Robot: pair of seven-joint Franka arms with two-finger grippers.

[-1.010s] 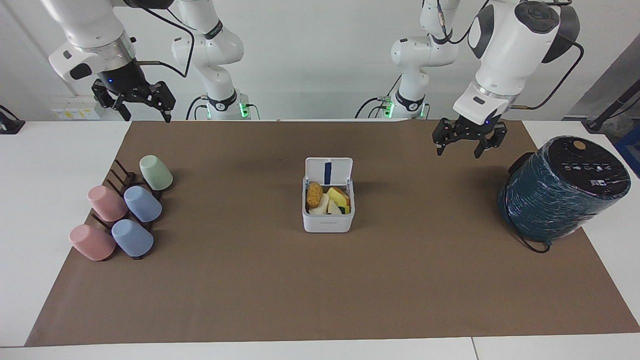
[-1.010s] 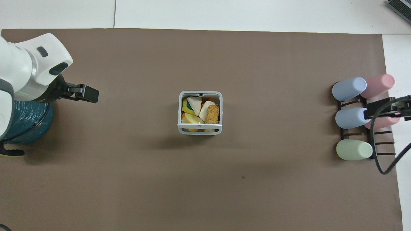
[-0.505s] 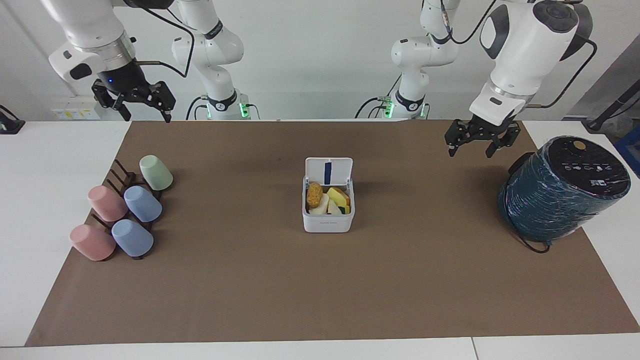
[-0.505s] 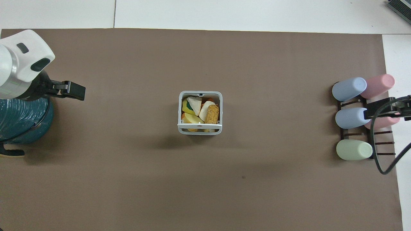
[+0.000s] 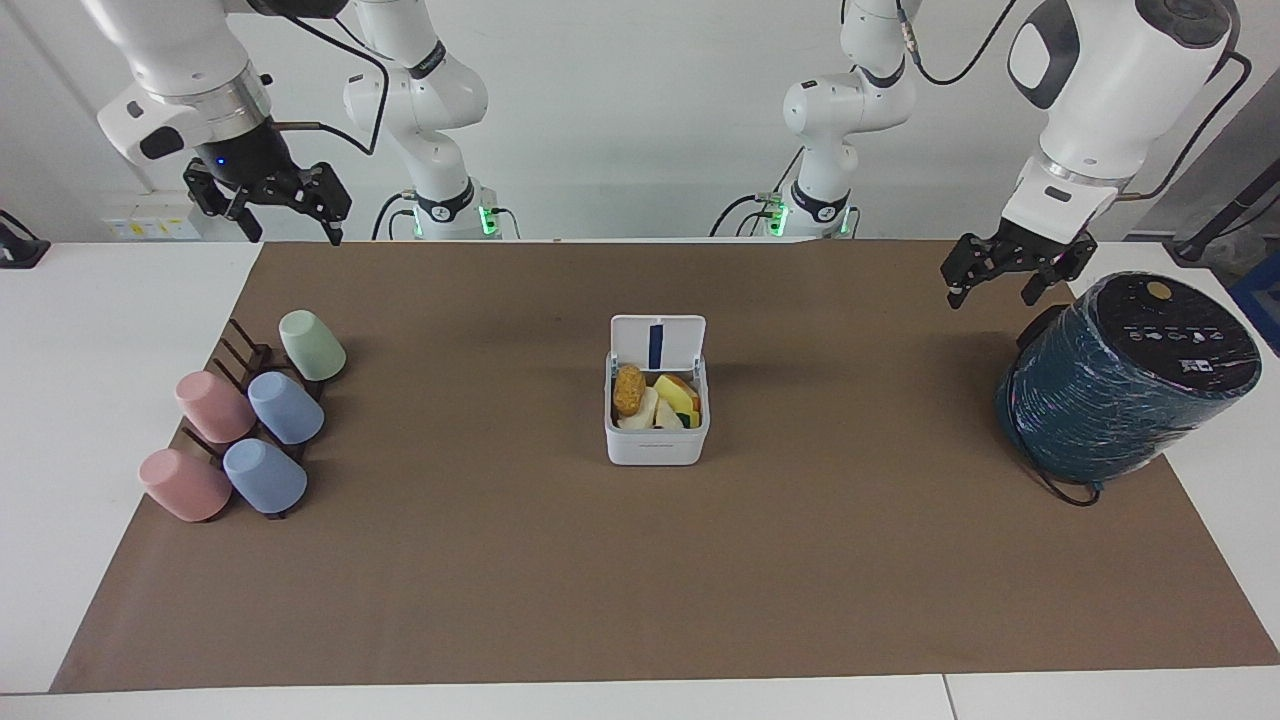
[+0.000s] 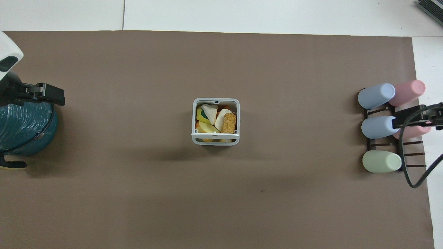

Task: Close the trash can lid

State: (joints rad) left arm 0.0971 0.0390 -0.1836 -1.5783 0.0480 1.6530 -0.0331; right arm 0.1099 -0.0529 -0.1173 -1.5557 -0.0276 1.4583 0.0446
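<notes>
Trash can (image 5: 656,425) stood at the middle of the brown mat on the table (image 5: 100,330), its lid (image 5: 657,342) upright on the edge nearer the robots, food scraps showing inside; closing had not begun. Left claw (image 5: 1009,282) hung released and empty beside the teal cylinder (image 5: 1120,390), well apart from the can. Right claw (image 5: 268,205) waited, spread and empty, above the cup rack's (image 5: 245,360) end.

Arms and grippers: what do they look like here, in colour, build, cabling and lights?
Both arms are glossy white, rounded segments with black joint bands and green lights at their bases. A metallic ring joins each wrist to a black linkage gripper: the left gripper and the right gripper, whose mount shows a small blue light. Black cables loop along both forearms.
</notes>
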